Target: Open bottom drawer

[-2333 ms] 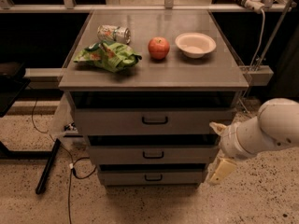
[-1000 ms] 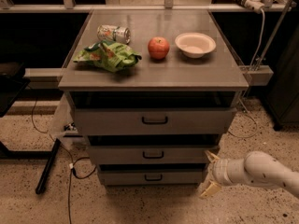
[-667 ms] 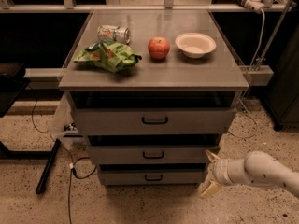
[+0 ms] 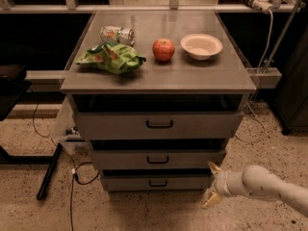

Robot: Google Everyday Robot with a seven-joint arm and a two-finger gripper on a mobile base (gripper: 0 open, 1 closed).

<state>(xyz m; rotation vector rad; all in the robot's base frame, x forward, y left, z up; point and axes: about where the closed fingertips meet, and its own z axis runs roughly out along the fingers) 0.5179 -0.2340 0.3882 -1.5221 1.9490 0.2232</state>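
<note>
Standing on a speckled floor (image 4: 144,213) in the one camera view, a grey metal cabinet (image 4: 159,76) carries three drawers stacked one above another, each with one small black bar handle at its centre. The bottom drawer (image 4: 130,182) is the lowest and narrowest of the three, just above the floor, and its handle (image 4: 157,183) is untouched.

The gripper (image 4: 210,185) hangs low at the right, just beside the right end of the bottom drawer and well apart from its handle. Its two pale fingers are spread wide, one pointing up and left, the other down and left, with nothing between them. I cannot tell whether the upper fingertip touches the drawer's edge. One pale rounded arm (image 4: 269,186) runs from the gripper off to the lower right.

Four things lie on the cabinet top: one intact can (image 4: 117,34) at the back left, one green snack bag (image 4: 110,57) just in front of it, one red apple (image 4: 163,49) near the middle, and one white bowl (image 4: 201,45) to the apple's right.

One black bar (image 4: 49,171) and loose cables (image 4: 79,174) lie on the floor at the left.
</note>
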